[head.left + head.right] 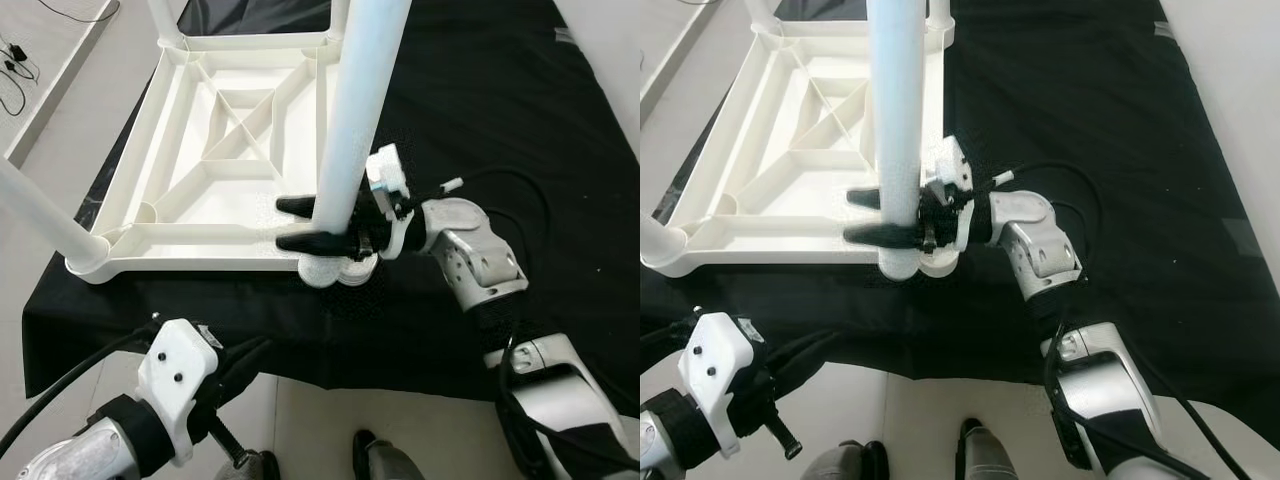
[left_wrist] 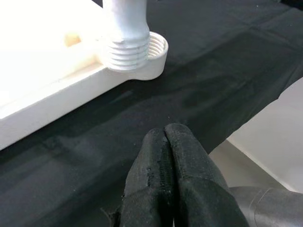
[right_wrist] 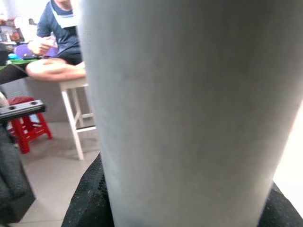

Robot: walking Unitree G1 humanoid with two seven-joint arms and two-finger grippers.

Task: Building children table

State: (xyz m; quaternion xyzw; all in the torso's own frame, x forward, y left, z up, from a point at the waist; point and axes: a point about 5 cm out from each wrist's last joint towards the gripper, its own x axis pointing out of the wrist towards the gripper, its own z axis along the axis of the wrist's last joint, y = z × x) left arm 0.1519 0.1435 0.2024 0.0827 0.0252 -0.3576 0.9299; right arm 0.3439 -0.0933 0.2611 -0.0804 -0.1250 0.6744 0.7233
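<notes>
The white table top point(image 1: 190, 262) lies upside down on a black cloth point(image 1: 500, 120), ribs facing up. A tall white leg point(image 1: 360, 110) is held at the front right corner socket point(image 1: 338, 270), not yet in it. My right gripper point(image 1: 285, 224) reaches in from the right, its black fingers point(image 1: 870, 234) clasped on either side of this leg just above the socket. In the right wrist view the leg point(image 3: 189, 109) sits between the fingers. My left gripper point(image 2: 165, 135) hangs low by the cloth's front edge, shut and empty, pointing at the socket, where the leg's threads point(image 2: 125, 49) show.
Another leg point(image 1: 40, 215) stands at the front left corner, and more rise at the far corners point(image 1: 165, 20). Pale floor surrounds the cloth, with cables point(image 1: 15, 60) at far left. A seated person point(image 3: 57, 42) and a red stool point(image 3: 28, 130) are in the right wrist view.
</notes>
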